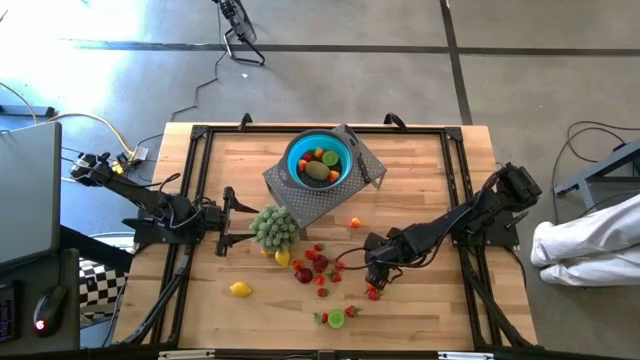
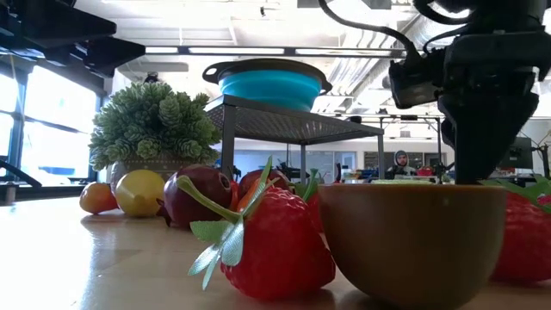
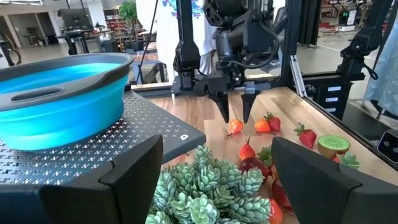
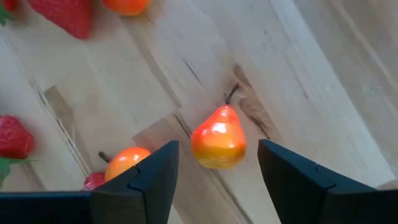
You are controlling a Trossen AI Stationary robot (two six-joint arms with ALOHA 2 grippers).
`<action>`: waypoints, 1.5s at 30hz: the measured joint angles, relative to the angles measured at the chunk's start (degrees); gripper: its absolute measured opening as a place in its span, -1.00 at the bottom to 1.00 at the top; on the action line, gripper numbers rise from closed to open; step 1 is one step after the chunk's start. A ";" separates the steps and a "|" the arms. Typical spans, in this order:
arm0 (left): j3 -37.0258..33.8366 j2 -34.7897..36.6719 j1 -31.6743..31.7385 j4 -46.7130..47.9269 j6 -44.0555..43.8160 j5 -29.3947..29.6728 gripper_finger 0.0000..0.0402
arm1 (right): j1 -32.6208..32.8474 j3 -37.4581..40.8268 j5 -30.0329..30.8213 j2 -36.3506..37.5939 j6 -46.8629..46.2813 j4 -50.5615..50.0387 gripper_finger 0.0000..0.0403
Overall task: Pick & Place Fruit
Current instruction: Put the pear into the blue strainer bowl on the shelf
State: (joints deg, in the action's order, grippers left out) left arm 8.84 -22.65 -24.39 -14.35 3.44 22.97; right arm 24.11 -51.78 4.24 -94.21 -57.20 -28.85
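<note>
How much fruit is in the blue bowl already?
A few pieces already sit in the blue bowl. The right gripper hangs open over a small pear, holding nothing. The lemon, strawberries and more fruit wait on the table.

no readable text, labels or numbers, background signs perhaps too blurred

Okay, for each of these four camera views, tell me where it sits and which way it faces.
High: overhead, straight down on the table; both arms show.
Low: tabletop height, level past a strawberry; right arm drops in.
Left wrist: looks across at blue bowl and right gripper; own fingers below.
Right wrist: looks down on a small pear between its open jaws.
Shared: blue bowl shows in high, low, left wrist.
</note>
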 joint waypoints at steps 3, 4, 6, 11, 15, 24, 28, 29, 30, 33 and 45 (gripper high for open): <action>0.00 0.00 0.00 0.02 0.00 -0.01 0.47 | 0.35 0.70 0.09 -0.02 0.03 1.97 0.05; 0.00 0.00 0.01 0.00 0.02 0.01 0.47 | 0.43 0.84 0.05 -0.02 0.03 2.95 0.05; 0.00 0.00 -0.01 0.02 0.02 0.01 0.47 | 0.45 1.11 0.07 -0.02 0.03 3.88 0.05; -0.02 0.01 0.00 0.05 -0.33 -0.01 0.47 | 0.52 1.21 0.32 -0.02 0.03 4.13 0.05; -0.02 0.02 0.00 1.44 -0.71 0.00 0.47 | 0.82 1.21 1.95 -0.02 -0.09 4.41 0.05; -0.03 0.00 0.00 1.46 -0.92 -0.01 0.47 | 0.93 1.21 3.32 -0.02 -3.18 5.43 0.05; -0.02 0.00 0.00 1.42 -0.92 0.00 0.47 | 0.93 1.21 3.35 -0.02 -4.18 5.32 0.05; -0.02 0.02 -0.01 1.43 -0.93 -0.01 0.47 | 0.93 1.21 3.45 -0.02 -4.23 5.32 0.05; -0.03 0.02 0.00 1.42 -0.94 0.00 0.47 | 0.93 1.21 3.68 -0.22 -4.26 5.36 0.05; -0.03 0.00 -0.01 1.44 -0.94 -0.01 0.47 | 1.01 1.19 3.77 -1.94 -4.26 5.51 0.05; -0.03 0.02 0.01 1.64 -0.94 0.01 0.47 | 1.52 1.06 3.93 -4.90 -4.24 6.82 0.05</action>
State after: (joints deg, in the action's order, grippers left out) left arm 8.81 -22.63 -24.38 -12.71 2.50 22.98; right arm 25.63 -50.72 8.17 -99.11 -61.44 -22.03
